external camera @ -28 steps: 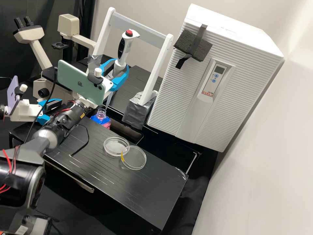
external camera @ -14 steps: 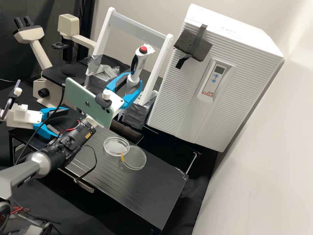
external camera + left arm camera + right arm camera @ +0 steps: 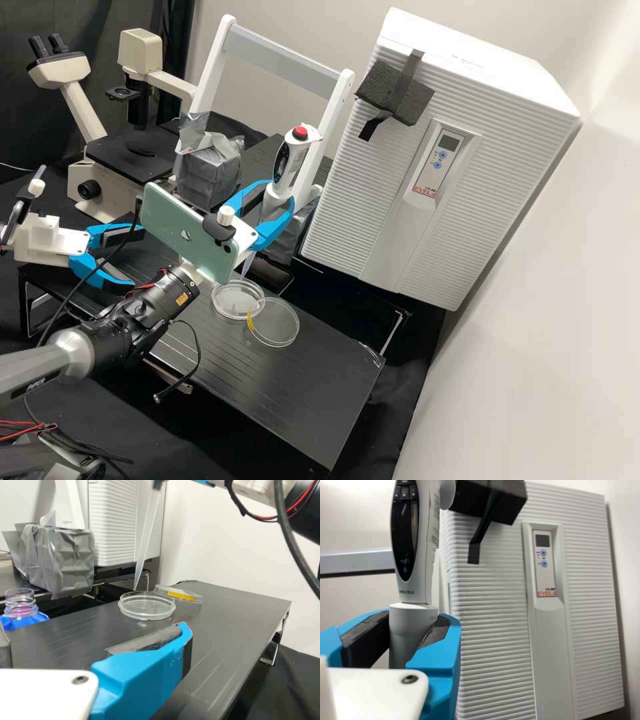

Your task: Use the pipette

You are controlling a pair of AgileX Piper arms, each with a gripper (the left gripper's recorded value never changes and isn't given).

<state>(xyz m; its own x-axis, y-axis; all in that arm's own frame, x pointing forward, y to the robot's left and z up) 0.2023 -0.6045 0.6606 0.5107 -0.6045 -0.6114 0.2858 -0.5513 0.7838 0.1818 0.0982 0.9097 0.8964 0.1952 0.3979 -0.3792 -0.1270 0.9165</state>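
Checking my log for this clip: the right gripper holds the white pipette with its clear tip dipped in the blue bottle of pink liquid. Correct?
Not quite. The right gripper holds the white pipette, but its clear tip hangs just above the clear round petri dish, apart from the blue bottle, as the left wrist view shows.

On my right wrist camera the pipette (image 3: 414, 545) ran off the top edge above its display, and the right gripper (image 3: 402, 642) clamped around it hid the barrel below. On the left wrist camera the bottle (image 3: 20, 612) was cut by the edge, and the tip (image 3: 142, 545) came in from above with its upper part cropped. I couldn't tell whether it held liquid.
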